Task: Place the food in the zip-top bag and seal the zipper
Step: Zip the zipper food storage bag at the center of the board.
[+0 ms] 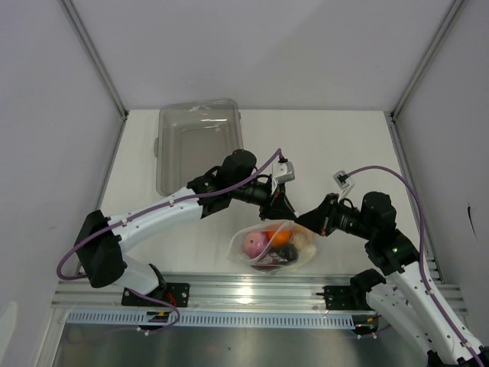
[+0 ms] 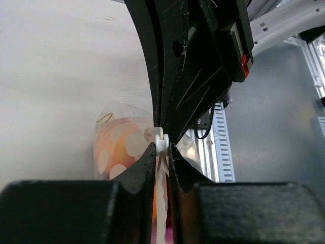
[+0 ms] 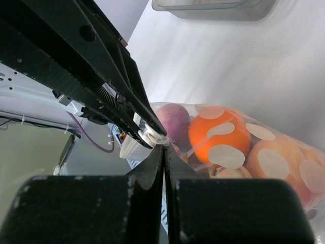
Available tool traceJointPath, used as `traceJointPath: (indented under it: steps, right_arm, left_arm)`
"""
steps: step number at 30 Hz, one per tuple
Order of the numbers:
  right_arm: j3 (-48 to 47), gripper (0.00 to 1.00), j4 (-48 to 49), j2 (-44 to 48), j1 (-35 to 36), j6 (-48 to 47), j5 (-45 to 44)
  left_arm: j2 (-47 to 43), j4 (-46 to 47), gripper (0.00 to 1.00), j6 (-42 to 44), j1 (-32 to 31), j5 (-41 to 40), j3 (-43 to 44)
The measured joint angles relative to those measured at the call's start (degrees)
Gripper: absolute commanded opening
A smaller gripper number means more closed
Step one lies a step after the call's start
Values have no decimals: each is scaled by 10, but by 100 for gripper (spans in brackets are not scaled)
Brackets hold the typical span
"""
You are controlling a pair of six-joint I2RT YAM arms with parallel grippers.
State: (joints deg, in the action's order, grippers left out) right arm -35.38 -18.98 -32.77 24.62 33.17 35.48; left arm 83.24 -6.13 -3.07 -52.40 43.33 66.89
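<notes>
The zip-top bag (image 1: 238, 250), clear with white dots, hangs from my grippers near the front rail. It holds the food: a pink bulb (image 1: 254, 242), an orange (image 1: 278, 235), a pale peach piece (image 1: 306, 243) and dark grapes (image 1: 271, 261). My left gripper (image 1: 286, 212) and right gripper (image 1: 303, 220) meet tip to tip at the bag's top edge. In the left wrist view my left gripper (image 2: 161, 152) is shut on the zipper strip at a small white slider (image 2: 161, 140). In the right wrist view my right gripper (image 3: 164, 150) is shut on the bag's edge beside that slider (image 3: 152, 136); the orange (image 3: 218, 134) shows behind.
A rigid clear plastic bin (image 1: 199, 145) stands at the back left of the table and shows at the top of the right wrist view (image 3: 213, 7). The metal front rail (image 1: 252, 287) runs just below the bag. White walls enclose the table on three sides.
</notes>
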Motion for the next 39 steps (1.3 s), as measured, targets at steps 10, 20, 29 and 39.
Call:
traceJointPath:
  steps: [10,20,29,39]
  right_arm:
    - [0,8,0,-1,0,-12,5]
    - [-2,11,-4,-26,0,-51,35]
    - [-2,14,10,-38,0,-68,72]
    - [-1,0,26,-40,0,-71,76]
  left_arm:
    - [5,-6,1,-9,8,12,5]
    - [16,-9,1,-32,24,45,10]
    - [27,-16,1,-41,27,65,21]
    - [27,-22,1,-45,30,68,24]
